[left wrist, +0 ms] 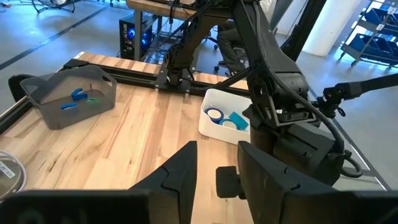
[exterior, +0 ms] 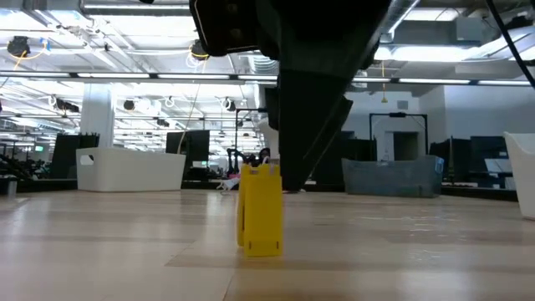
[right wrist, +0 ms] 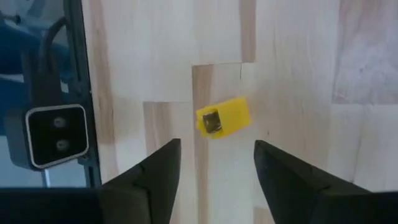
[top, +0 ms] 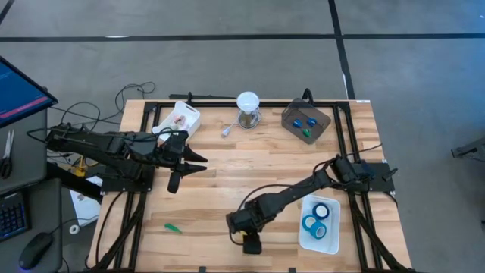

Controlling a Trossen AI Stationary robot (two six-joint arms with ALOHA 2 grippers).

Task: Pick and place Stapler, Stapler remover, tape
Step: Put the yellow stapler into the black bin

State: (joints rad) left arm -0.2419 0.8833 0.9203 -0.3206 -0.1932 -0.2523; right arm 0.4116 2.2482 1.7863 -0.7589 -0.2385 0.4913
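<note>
A small yellow piece [exterior: 261, 209] stands upright on the table near its front edge; in the right wrist view the yellow piece [right wrist: 222, 117] lies just beyond my right gripper's fingers. My right gripper [right wrist: 217, 149] hangs open above it, pointing steeply down, and touches nothing. In the high view my right gripper [top: 250, 241] hides the piece. Three blue tape rolls [top: 317, 221] lie in a white tray [top: 305, 236] at the front right. My left gripper [top: 189, 163] waits open above the table's left part. I cannot tell which thing is the stapler or the stapler remover.
A grey bin [top: 306, 121] with blue and green pieces stands at the far right. A white tray [top: 182, 117] sits at the far left, a white-topped jar [top: 248, 110] between them. A green piece [top: 173, 227] lies front left. The low camera [right wrist: 56, 137] sits at the table's front edge.
</note>
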